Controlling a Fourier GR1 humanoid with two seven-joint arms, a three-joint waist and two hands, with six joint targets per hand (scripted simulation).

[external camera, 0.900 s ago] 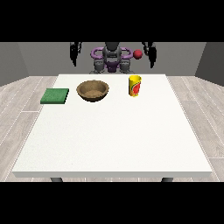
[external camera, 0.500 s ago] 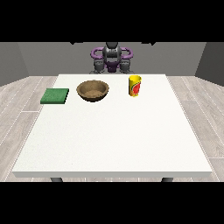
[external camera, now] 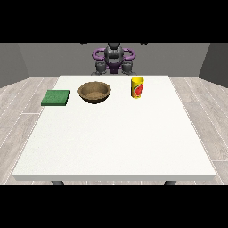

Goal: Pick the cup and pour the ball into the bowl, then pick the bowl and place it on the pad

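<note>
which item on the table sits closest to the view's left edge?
The green pad. It lies flat at the table's left edge; the brown bowl sits right of it, and the yellow cup farther right.

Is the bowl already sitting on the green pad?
No, the wooden bowl rests on the white table, apart from the green pad, which lies at its left in the front view.

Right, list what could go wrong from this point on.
1. The yellow cup stands upright near the table's far edge; a misjudged grasp might tip it before the pour.
2. The wooden bowl sits apart from the cup, so tilting too early could send the contents onto the white table instead.
3. The green pad lies close to the table's edge at the view's left; a bowl set off-centre might overhang it.
</note>
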